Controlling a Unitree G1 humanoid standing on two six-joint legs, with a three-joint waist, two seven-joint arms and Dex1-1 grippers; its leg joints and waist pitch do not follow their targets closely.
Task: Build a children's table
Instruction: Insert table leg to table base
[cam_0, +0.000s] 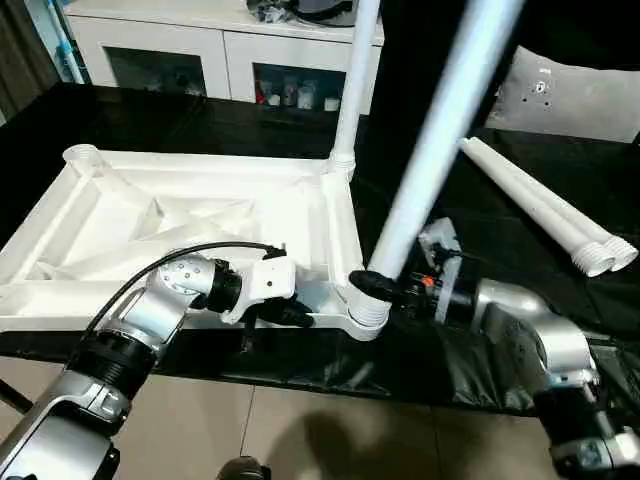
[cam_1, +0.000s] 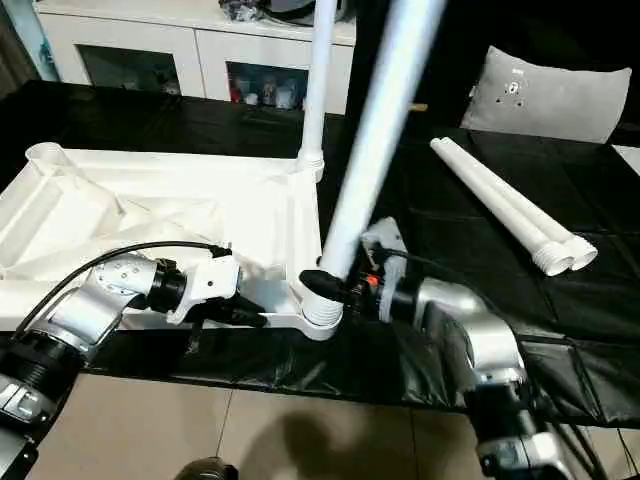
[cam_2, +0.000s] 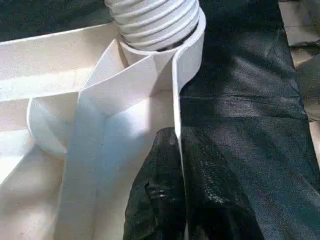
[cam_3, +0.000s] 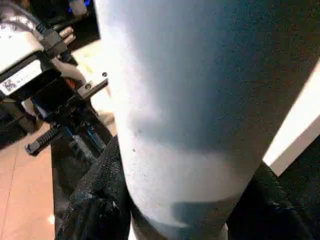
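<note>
The children's table top lies upside down on the black table, ribs facing up. One white leg stands upright in the far right corner socket. A second leg leans toward me, its threaded end sitting in the near right corner socket. My right gripper is shut on this leg just above the socket, black fingers on both sides of the tube. My left gripper is shut on the top's near rim, close to that same corner.
Two loose legs lie side by side on the black cloth at the right. A grey-white cushion rests behind them. A white cabinet stands at the back. The table's front edge runs just under my forearms.
</note>
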